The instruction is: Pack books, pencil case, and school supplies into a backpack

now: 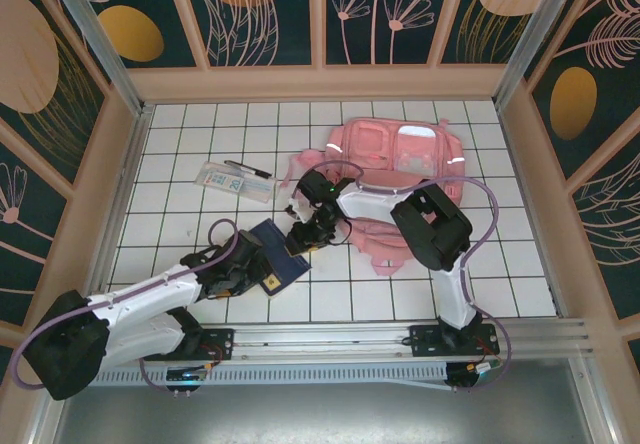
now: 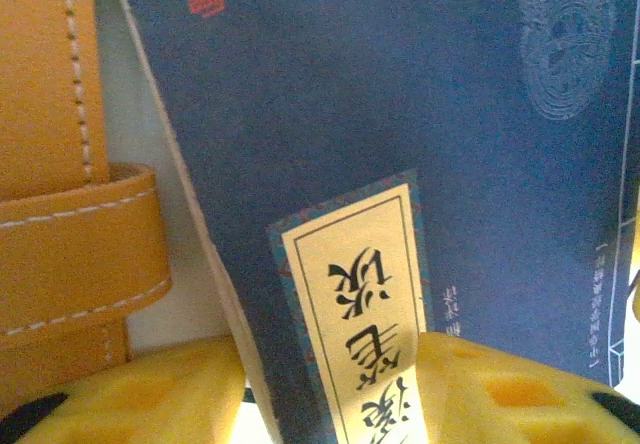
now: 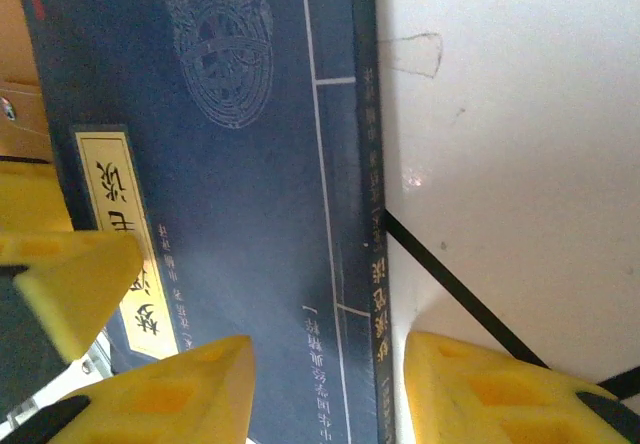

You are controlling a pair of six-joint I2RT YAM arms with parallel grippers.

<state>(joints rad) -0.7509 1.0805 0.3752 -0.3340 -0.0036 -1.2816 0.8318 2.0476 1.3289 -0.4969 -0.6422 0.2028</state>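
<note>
White tiled worktop point(image 1: 170, 254): your left end effector point(image 2: 330, 389) and right end effector point(image 3: 325, 384) sit half-closed astride edges of the navy-blue book point(image 2: 400, 114); grip cannot be told.

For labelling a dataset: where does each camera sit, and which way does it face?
Top external: above, behind the bases, facing down on the white tiled table; left pincer and right pincer at the flat navy-blue book.
Left wrist: on the left arm, over that book and an orange-brown leather notebook; yellow fingers below.
Right wrist: on the right arm, over the book's edge; yellow fingers below.
Both wrist views share the book's yellow label.
</note>
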